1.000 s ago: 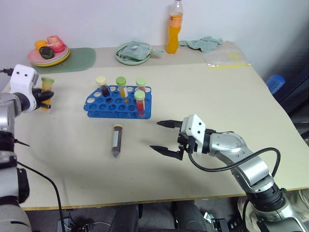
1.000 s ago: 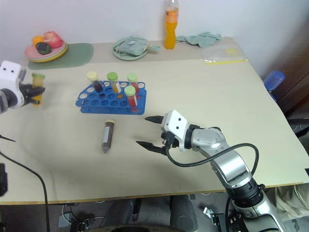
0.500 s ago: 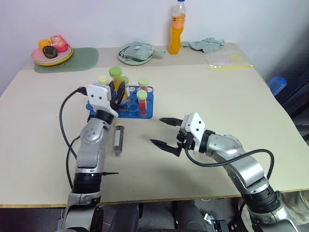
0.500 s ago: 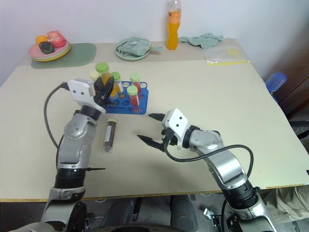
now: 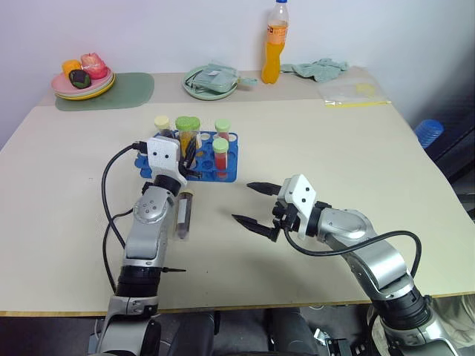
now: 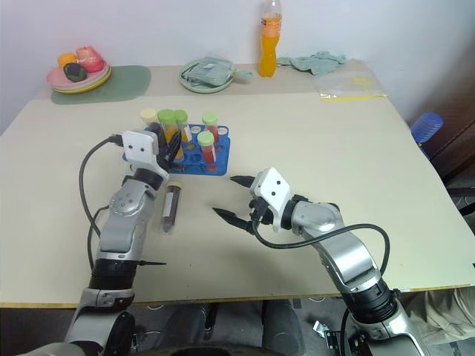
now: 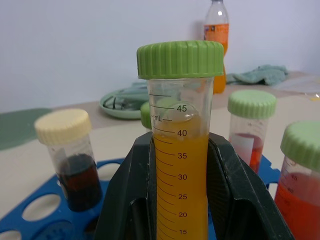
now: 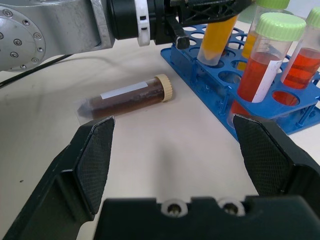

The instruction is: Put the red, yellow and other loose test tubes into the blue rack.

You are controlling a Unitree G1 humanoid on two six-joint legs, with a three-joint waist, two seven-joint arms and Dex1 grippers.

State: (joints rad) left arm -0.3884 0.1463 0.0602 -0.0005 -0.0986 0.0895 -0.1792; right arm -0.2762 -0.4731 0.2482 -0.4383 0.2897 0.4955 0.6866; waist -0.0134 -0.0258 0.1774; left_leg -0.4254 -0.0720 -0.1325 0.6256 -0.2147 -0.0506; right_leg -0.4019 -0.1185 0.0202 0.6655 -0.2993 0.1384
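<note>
My left gripper (image 5: 186,153) is shut on a yellow-orange test tube (image 7: 179,165) with a green cap (image 5: 187,124). It holds the tube slightly tilted over the blue rack (image 5: 231,158). In the right wrist view the tube's lower end (image 8: 216,39) sits in a front-row hole. A dark tube with a cream cap (image 7: 70,155) and two red tubes (image 5: 220,157) stand in the rack. A dark brown test tube (image 5: 183,215) with a white label lies on the table in front of the rack. My right gripper (image 5: 253,205) hangs open to its right, nothing between its fingers.
An orange drink bottle (image 5: 272,43), a round green plate (image 5: 211,80) and a crumpled cloth (image 5: 319,68) stand along the table's far edge. A plate of fruit (image 5: 82,78) is at the far left, a plastic bag (image 5: 349,93) at the far right.
My left arm swung in from the far left with the yellow-orange tube and brought it to the rack. The right gripper stayed in place, still open.
</note>
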